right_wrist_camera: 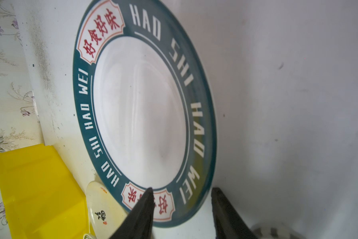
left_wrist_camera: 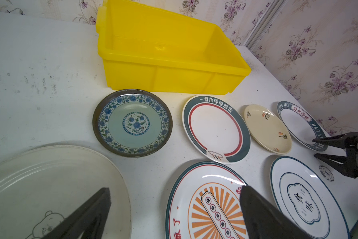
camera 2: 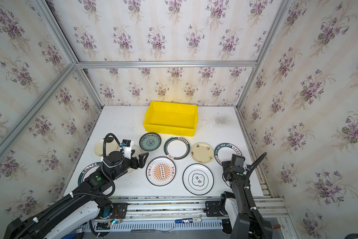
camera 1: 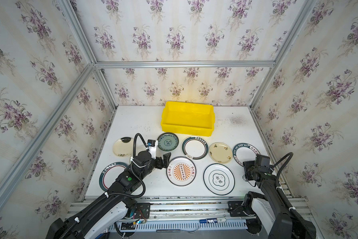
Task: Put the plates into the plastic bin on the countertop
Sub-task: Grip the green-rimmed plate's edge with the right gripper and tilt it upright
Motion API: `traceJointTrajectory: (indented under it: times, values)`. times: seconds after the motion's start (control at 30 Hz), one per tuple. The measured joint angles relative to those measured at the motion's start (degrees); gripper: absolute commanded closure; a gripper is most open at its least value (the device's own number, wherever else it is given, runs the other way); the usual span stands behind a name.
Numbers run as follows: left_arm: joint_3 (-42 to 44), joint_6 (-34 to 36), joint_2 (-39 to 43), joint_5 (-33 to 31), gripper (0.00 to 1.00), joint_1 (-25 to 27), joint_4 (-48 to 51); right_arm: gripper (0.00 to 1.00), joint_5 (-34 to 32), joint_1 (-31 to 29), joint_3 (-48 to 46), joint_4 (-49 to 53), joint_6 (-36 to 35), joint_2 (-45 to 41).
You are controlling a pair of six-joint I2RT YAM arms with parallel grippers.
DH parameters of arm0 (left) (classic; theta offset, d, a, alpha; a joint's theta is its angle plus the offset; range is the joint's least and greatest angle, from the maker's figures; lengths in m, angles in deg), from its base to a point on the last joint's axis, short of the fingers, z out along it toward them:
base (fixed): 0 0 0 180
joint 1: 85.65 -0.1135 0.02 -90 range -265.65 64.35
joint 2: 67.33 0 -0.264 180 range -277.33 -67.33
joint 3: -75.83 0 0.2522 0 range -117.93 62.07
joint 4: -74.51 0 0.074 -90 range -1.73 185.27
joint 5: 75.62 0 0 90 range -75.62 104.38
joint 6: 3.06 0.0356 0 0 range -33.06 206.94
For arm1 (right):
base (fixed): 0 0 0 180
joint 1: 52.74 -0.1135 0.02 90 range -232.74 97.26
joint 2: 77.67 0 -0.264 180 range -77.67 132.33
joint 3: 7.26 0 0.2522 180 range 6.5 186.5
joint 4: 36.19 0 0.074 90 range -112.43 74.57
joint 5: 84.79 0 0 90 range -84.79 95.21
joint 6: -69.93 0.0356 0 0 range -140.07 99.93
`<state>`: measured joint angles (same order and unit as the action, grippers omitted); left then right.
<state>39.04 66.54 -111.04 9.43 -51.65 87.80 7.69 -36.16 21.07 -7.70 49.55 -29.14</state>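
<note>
Leftward, the left fingers [left_wrist_camera: 91, 211] are held wide beside the sunburst plate [camera 1: 181, 171], seemingly readied for pickup; the empty yellow bin [camera 1: 186, 130] is set beyond it; the right fingers [right_wrist_camera: 145, 207] are set narrower astride the lettered plate [right_wrist_camera: 140, 111] rim, apparently unclamped.

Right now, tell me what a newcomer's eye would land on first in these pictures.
The bright yellow plastic bin at the back of the white countertop stands out first, empty. Before it lie the scattered plates, the orange sunburst plate loudest among them. At the right, the right gripper, jaws apart, straddles the rim of the teal-banded HAO SHI HAO WEI plate.
</note>
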Motion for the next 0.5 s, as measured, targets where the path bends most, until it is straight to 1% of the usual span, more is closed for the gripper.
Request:
traceJointTrajectory:
  times: [0.1, 0.23, 0.4, 0.5]
  values:
    - [-0.13, 0.00, -0.15, -0.17, 0.00, 0.00, -0.02, 0.55, -1.33, 0.00, -0.02, -0.04, 0.00, 0.04]
    - [-0.17, 0.00, -0.15, -0.76, 0.01, 0.00, -0.02, 0.63, -2.89, 0.00, -0.09, -0.46, 0.00, 0.42]
    - [-0.17, -0.02, -0.11, -1.07, 0.01, 0.00, -0.02, 0.65, -3.21, 0.02, 0.46, -2.10, -0.02, 3.91]
    - [-0.17, -0.02, -0.09, -1.36, 0.00, 0.00, -0.02, 0.67, -3.21, 0.04, 0.39, -5.14, 0.00, 6.19]
